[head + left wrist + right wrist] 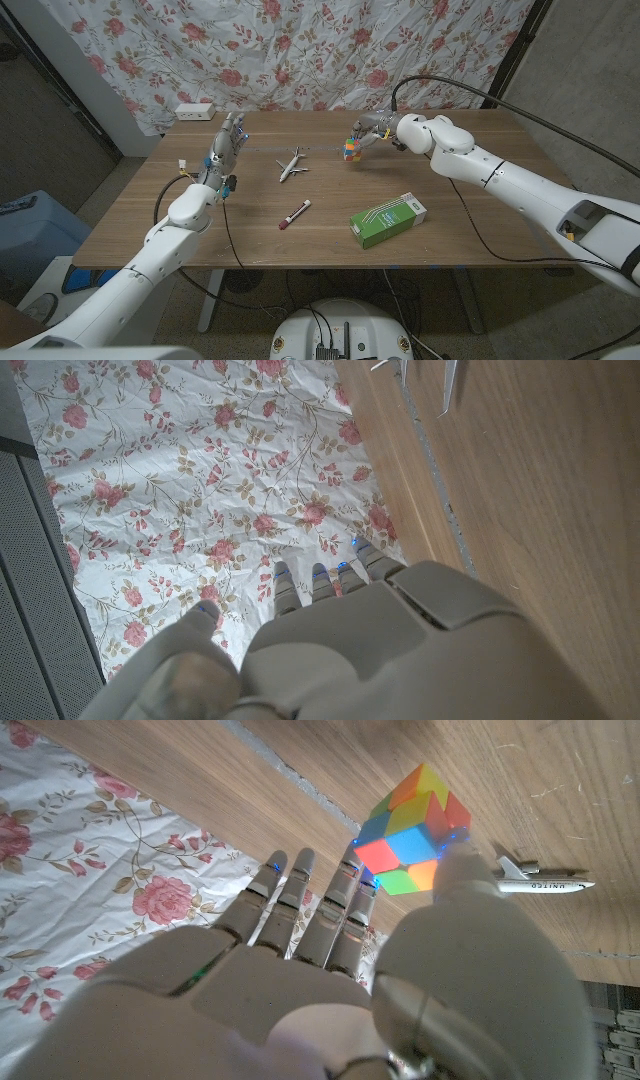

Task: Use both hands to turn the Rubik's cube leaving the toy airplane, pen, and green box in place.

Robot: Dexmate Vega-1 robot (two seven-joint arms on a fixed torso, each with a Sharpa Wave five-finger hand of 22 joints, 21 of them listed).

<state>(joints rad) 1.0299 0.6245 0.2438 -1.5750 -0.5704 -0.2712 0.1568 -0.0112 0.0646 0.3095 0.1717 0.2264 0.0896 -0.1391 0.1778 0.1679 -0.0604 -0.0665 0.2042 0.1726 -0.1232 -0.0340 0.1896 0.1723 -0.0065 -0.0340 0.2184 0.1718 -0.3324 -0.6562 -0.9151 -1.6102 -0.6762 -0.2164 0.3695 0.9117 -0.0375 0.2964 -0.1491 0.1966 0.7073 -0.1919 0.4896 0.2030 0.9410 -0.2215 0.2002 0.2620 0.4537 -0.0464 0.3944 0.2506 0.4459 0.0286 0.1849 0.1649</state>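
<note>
The Rubik's cube (352, 148) is at the back middle of the table, in my right hand (368, 132). In the right wrist view the cube (415, 828) sits between my thumb (455, 870) and my fingertips (350, 885), and both touch it. The white toy airplane (292, 165) lies just left of the cube, and its nose (535, 880) shows beyond the thumb. The pen (294, 214) lies nearer the front middle. The green box (388, 220) is at the front right. My left hand (228, 142) is raised at the back left, fingers apart, holding nothing.
A white power strip (194, 111) sits at the table's back left corner. A flowered cloth (330, 50) hangs behind the table. Cables run along both arms. Bare wood (480, 220) lies to the right of the box.
</note>
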